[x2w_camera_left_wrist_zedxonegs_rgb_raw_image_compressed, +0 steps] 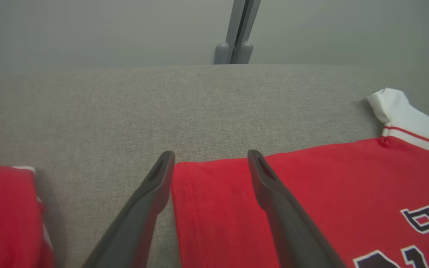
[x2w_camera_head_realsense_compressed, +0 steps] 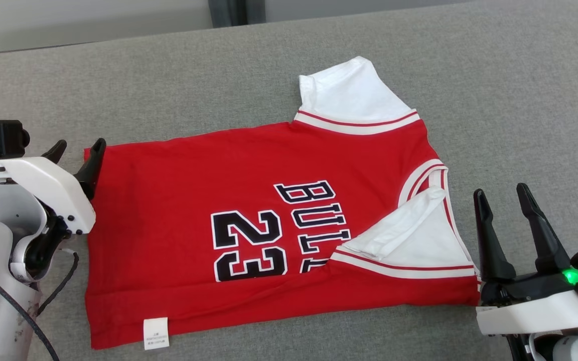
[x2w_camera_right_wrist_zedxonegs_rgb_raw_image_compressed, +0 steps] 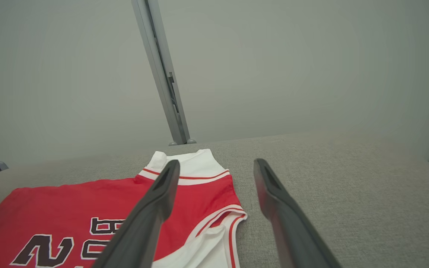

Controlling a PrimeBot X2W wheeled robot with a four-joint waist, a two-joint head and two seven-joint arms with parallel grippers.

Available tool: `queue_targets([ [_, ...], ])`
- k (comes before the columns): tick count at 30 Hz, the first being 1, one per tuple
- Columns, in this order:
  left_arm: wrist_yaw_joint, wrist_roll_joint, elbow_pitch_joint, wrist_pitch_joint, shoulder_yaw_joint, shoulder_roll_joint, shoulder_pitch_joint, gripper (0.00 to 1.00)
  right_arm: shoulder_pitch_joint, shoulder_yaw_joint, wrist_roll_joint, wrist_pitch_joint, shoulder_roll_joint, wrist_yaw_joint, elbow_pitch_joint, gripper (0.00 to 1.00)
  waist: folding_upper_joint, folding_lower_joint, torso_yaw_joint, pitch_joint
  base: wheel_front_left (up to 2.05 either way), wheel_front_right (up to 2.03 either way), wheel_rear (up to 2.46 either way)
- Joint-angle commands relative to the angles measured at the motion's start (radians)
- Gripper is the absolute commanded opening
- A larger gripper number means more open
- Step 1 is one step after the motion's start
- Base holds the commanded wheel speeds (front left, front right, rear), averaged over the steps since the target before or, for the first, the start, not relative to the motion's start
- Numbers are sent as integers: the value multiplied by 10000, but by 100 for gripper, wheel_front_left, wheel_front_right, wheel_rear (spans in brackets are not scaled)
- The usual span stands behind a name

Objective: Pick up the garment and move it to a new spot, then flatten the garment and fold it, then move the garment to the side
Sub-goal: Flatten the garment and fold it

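- Your right gripper (x2w_camera_head_realsense_compressed: pixel 500 191) sits nearest, fingers spread wide and empty, just beside the neck end of the red basketball jersey (x2w_camera_head_realsense_compressed: pixel 249 165) with white sleeves and black "BULLS 23" lettering.
- That jersey lies flat on the grey fabric-covered bench (x2w_camera_head_realsense_compressed: pixel 494 100), hem toward your left, its near sleeve folded onto the chest.
- Your left gripper (x2w_camera_head_realsense_compressed: pixel 79 145) is also wide open and holds nothing. It straddles the hem's far corner, one finger over red cloth, the other over bare bench.
- A second red cloth (x2w_camera_left_wrist_zedxonegs_rgb_raw_image_compressed: pixel 6 216) lies further left.
- A grey post (x2w_camera_left_wrist_zedxonegs_rgb_raw_image_compressed: pixel 238 33) stands beyond the bench's far edge.
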Motion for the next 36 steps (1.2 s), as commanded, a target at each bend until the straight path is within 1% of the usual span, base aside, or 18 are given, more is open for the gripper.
queue_targets([
  [1, -181, -61, 418, 84, -61, 58, -291, 100, -132, 5, 77, -119, -36, 2, 127, 100, 0, 0, -173, 213, 0, 0, 0],
  [5, -487, -180, 1748, 180, -122, 214, -759, 100, -299, 169, 168, -240, -37, 2, 324, 100, 0, 0, -348, 430, 0, 0, 0],
  [11, -789, -403, 3165, 41, -172, 227, -1290, 100, -500, 179, 286, -415, -38, 2, 609, 100, 0, 0, -526, 634, 0, 0, 0],
  [12, -838, -432, 3331, 1, -205, 203, -1375, 71, -526, 138, 284, -441, -41, 2, 657, 100, 0, 0, -534, 650, 0, 0, 0],
  [13, -875, -434, 3435, -95, -255, 179, -1430, 27, -537, 72, 251, -451, -43, 2, 722, 100, 0, 0, -529, 667, 0, 0, 0],
  [14, -875, -434, 3435, -95, -255, 179, -1430, 27, -537, 72, 251, -451, -43, 2, 722, 100, 0, 0, -529, 667, 0, 0, 0],
  [15, -929, -460, 3576, -181, -295, 152, -1487, 0, -536, 31, 219, -453, -38, 2, 764, 100, 0, 0, -510, 669, 0, 0, 0],
  [19, -1017, -507, 3953, -556, -450, 134, -1761, 0, -658, -221, 559, -511, -44, 1, 886, 100, 0, 0, -458, 725, 0, 0, 0],
  [22, -1068, -551, 4148, -742, -594, 75, -1931, 0, -1343, -653, 743, -559, -96, 2, 962, 100, 0, 0, -384, 806, 0, 0, 0],
  [25, -1097, -508, 4249, -869, -821, -54, -2178, 0, -2296, -1163, 949, -621, -413, 2, 1224, 100, 0, 0, -160, 851, 0, 0, 0],
  [27, -1113, -491, 4222, -972, -1000, -190, -2384, 0, -3100, -1434, 1104, -578, -798, 2, 1647, 100, 0, 0, 79, 892, 0, 0, 0],
  [29, -1105, -484, 4193, -1014, -1173, -315, -2594, 0, -4002, -1548, 1247, -427, -1212, 2, 2209, 100, 0, 0, 334, 1014, 0, 0, 0],
  [30, -1113, -463, 4126, -1118, -1407, -512, -2834, 0, -4940, -1463, 1372, -255, -1645, 2, 2876, 100, 0, 0, 646, 1177, 0, 0, 0],
  [33, -1120, -502, 3991, -1221, -1766, -777, -3242, 0, -6425, -934, 1506, 261, -2275, 2, 4089, 100, 0, 0, 1095, 1465, 0, 0, 0],
  [36, -1121, -575, 3887, -1324, -2153, -1020, -3604, 0, -7788, -157, 1532, 901, -2711, 2, 5452, 100, 0, 0, 1520, 1747, 0, 0, 0],
])
